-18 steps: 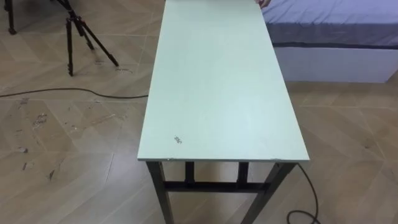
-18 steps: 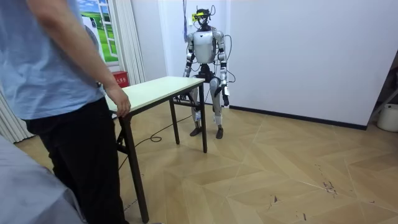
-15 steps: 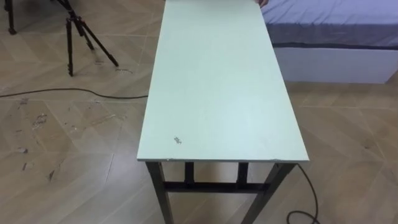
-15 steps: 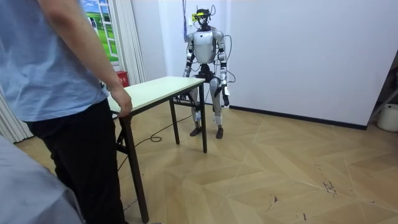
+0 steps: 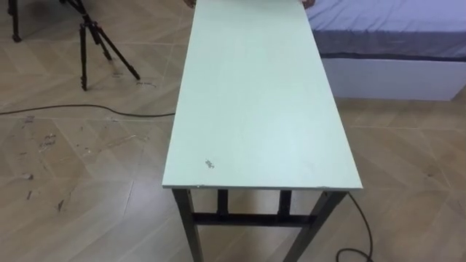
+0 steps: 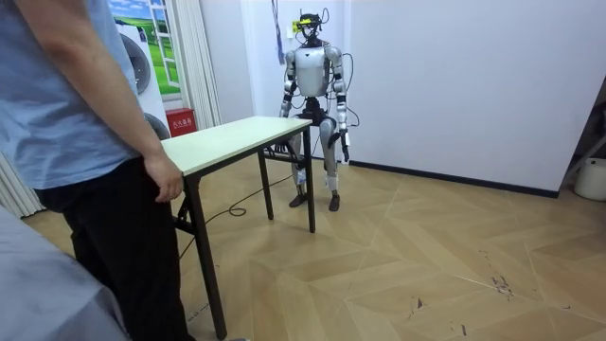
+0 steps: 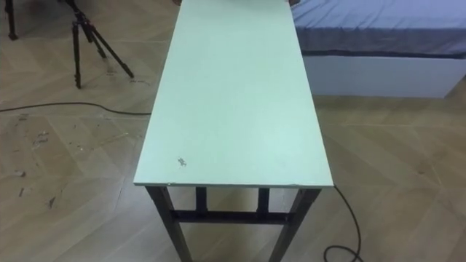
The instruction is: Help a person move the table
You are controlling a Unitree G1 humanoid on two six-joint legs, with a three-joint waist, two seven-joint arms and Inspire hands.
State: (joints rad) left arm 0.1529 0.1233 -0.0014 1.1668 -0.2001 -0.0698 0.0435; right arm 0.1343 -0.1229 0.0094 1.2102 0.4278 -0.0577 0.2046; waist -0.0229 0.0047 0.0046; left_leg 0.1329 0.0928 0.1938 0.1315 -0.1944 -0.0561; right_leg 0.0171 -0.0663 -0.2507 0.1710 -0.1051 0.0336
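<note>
In the left eye view the table (image 5: 255,109) stands lengthwise before the robot; its pale green top runs from the lower middle up to the top edge; its dark legs (image 5: 186,222) stand on the wooden floor (image 5: 80,182). A small dark mark (image 5: 208,163) lies on the top near the near left corner. At the far right corner a person's fingertips (image 5: 306,3) touch the end of the top. To the left of the table, well apart, stands a black tripod (image 5: 86,40); to the right, just beside the far half of the table, is a bed (image 5: 393,44) with a grey-blue cover and a white base. The floor on the left has pale scuff marks (image 5: 87,145).

The right eye view gives the same scene; nothing lies on the table top.

In the room view the robot stands upright at the far end of the table, facing along it. Its left hand (image 6: 342,150) hangs beside its thigh and its right hand (image 6: 285,114) hangs by the far corner of the top; I cannot tell if they are open or closed; neither one holds the table. The person (image 6: 85,142), in a blue shirt and dark trousers, stands at the near end, on the room view's left; the person's hand (image 6: 164,178) is just beside the near edge. Behind the table are a curtain (image 6: 201,66) and a red object (image 6: 180,120); far on the room view's right a white container (image 6: 592,178) stands by the wall.
</note>
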